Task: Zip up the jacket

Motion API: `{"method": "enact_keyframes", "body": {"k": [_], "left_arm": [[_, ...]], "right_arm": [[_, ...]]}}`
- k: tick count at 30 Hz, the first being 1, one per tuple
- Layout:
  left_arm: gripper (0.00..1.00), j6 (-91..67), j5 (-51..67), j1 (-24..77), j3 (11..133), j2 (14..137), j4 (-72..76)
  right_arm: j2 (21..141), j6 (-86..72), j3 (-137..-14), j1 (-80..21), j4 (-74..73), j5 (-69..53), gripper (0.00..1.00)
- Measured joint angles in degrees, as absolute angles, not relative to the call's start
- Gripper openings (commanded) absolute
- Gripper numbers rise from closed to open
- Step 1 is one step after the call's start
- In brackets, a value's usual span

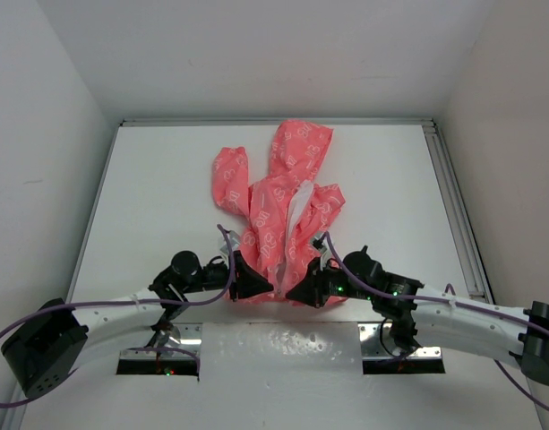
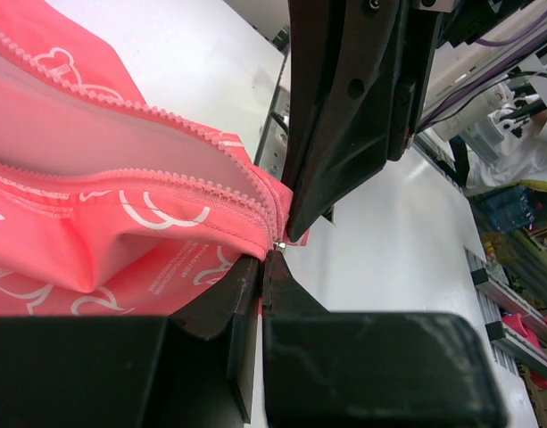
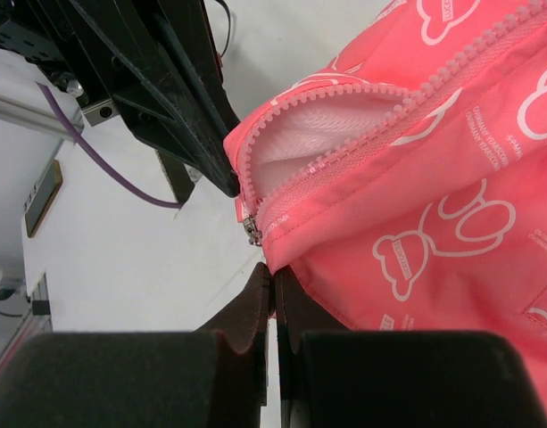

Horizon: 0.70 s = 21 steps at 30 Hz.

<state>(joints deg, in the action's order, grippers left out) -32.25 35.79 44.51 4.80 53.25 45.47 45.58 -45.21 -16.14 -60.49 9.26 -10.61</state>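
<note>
Top external view: jacket (image 1: 283,206) was spread on the tabletop (image 1: 167,179) beyond the slider (image 3: 251,230), left gripper (image 1: 253,288) and right gripper (image 1: 301,288) clamped on hem (image 3: 286,260) beside it. Hem probably needed to be kept taut for the pull.

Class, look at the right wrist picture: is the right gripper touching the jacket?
Touching. The right wrist view shows the right gripper shut, with its fingertips meeting the jacket's bottom hem just below the zipper slider, and no gap between them.
</note>
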Motion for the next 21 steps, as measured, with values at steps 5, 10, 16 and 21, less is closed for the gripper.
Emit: {"method": "enact_keyframes", "body": {"k": [5, 10, 16, 21], "left_arm": [[0.00, -32.51, 36.36, 44.51, 4.78, 53.71, 46.28], [0.00, -33.08, 37.47, 44.51, 4.78, 54.92, 47.51], [0.00, -33.47, 39.00, 44.51, 4.78, 56.36, 49.08], [0.00, -33.93, 39.83, 44.51, 4.78, 57.12, 50.15]], "right_arm": [[45.36, -45.19, -16.23, -60.49, 8.86, -10.61, 0.00], [45.28, -45.19, -16.23, -60.51, 8.82, -10.61, 0.00], [44.73, -45.10, -16.23, -60.51, 8.84, -10.61, 0.00], [44.29, -44.99, -16.23, -60.51, 8.95, -10.61, 0.00]]}}
